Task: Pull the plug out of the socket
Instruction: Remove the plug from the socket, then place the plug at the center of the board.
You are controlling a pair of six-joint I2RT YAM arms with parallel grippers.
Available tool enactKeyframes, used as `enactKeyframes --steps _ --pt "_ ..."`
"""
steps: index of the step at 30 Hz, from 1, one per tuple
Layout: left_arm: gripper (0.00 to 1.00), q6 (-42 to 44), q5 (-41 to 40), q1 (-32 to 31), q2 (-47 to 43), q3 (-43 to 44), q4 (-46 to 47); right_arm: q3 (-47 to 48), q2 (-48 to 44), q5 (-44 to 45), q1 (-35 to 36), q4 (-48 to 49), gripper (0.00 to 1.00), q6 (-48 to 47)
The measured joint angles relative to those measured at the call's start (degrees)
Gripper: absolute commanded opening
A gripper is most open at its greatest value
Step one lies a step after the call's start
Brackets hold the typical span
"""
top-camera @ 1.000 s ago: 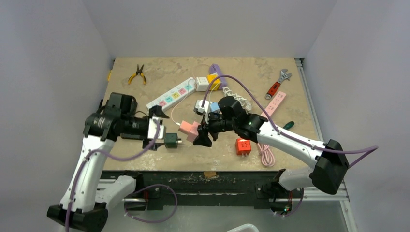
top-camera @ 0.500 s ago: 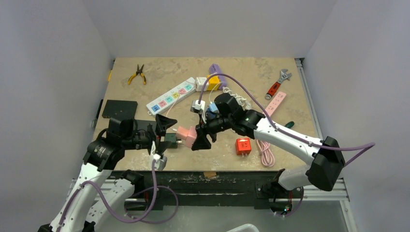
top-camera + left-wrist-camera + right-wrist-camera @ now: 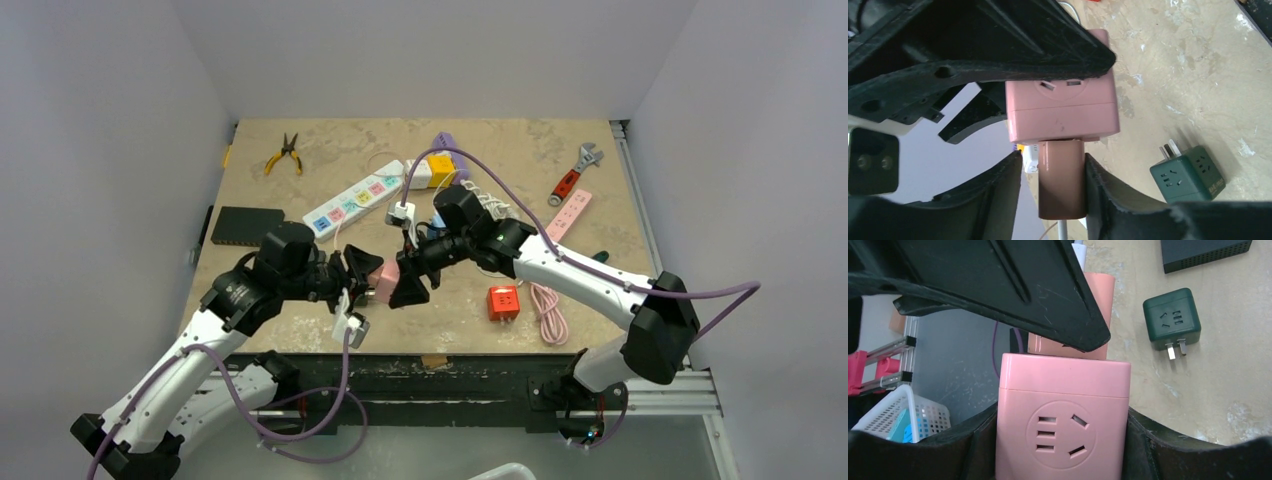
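Though near socket (image 3: pixel 1063 107), green adapter (image 3: pixel 1188 172) apart.

A pink cube socket (image 3: pixel 1063 107) hung in mid-view, gripped by the right gripper (image 3: pixel 1027 97). One of its black fingers (image 3: pixel 1013 45) lay across the socket's top and a second showed behind the left edge. A darker pink plug (image 3: pixel 1061 180) sat pushed into the socket's lower face, with a white cable (image 3: pixel 1062 231) leaving its bottom end. The left gripper (image 3: pixel 1053 156) straddled the plug with its jaws spread. The finger on the view's right lay against the plug's side, and the other stood just clear. Beyond, on the speckled beige table (image 3: pixel 1188 55), lay a dark green cube adapter (image 3: pixel 1188 173), prongs pointing up-left.
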Motion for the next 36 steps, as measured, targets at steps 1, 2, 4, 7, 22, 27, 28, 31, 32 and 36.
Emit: enactKeyframes --steps 1,2,4,7,22,27,28,31,32,36 --pt "0.33 -0.6 -0.8 -0.4 0.5 0.0 0.5 0.1 0.0 -0.3 0.0 0.0 0.0 0.1" --pt "0.3 -1.1 -1.6 -0.9 0.7 -0.3 0.7 0.1 0.0 -0.4 -0.2 -0.1 0.0 0.3" --pt "0.27 -1.6 -3.0 -1.6 0.8 -0.9 1.4 0.2 0.0 -0.8 -0.6 -0.1 0.0 0.5" --pt "0.21 -2.3 -4.5 -2.3 0.9 -1.3 2.7 0.2 0.0 -0.8 -0.9 -0.1 0.0 0.9" --pt "0.0 -3.6 -7.4 -3.2 3.5 -6.0 12.8 -6.3 -2.9 -0.5 -5.2 4.3 0.0 1.4" --pt "0.0 -2.7 -10.9 4.6 4.2 -8.2 13.9 -10.6 -7.7 2.3 -6.7 -1.3 0.0 0.3" --pt "0.0 -2.3 -11.2 5.7 4.6 -8.3 13.9 -11.2 -8.3 3.3 -6.7 -2.0 0.0 0.2" --pt "0.0 -1.0 -11.6 8.9 6.2 -8.3 13.8 -13.3 -9.7 6.6 -6.7 -3.0 0.0 0.3" --pt "0.0 -0.7 -11.6 9.6 6.6 -8.3 13.8 -14.1 -10.0 8.4 -6.7 -3.4 0.0 0.8" --pt "0.0 0.0 -11.3 10.1 8.7 -8.3 14.0 -15.3 -8.9 17.8 -7.6 -4.0 0.0 4.4"
